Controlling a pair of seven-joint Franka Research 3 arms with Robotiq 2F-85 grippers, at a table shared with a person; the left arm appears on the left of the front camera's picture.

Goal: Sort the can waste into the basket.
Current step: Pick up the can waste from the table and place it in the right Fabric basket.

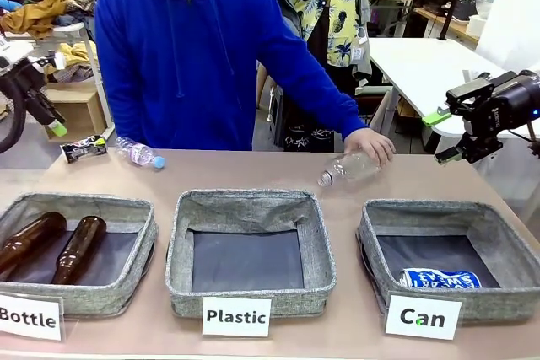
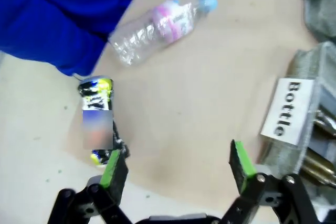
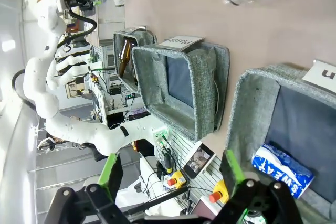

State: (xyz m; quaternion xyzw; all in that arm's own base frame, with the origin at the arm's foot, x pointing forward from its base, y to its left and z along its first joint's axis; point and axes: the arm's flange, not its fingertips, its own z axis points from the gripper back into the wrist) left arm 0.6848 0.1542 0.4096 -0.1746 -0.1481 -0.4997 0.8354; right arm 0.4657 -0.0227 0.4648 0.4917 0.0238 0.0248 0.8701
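Blue aluminium can with white lettering (image 1: 440, 278) lies in the shallow grey fabric basket carded "Can" (image 1: 498, 303). Crushed dark can with yellow print (image 2: 97, 121) lies on the table at far left, outside any basket. Left gripper (image 2: 176, 169) hovers near it, jaws wide, empty; right gripper (image 3: 170, 174) also wide and empty, but raised by the "Can" basket. Judged step: approach — next, centre the jaws over the crushed can, descend, close.

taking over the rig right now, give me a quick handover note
Left gripper: jaws open, empty, above the table near the crushed can.
Right gripper: jaws open, empty, raised by the Can basket.
Person's hand: on a clear plastic bottle at the far side.
Done: blue can lies in the Can basket.
Left: crushed can lies on the table at the far left, beside a second plastic bottle; it likely goes in next.
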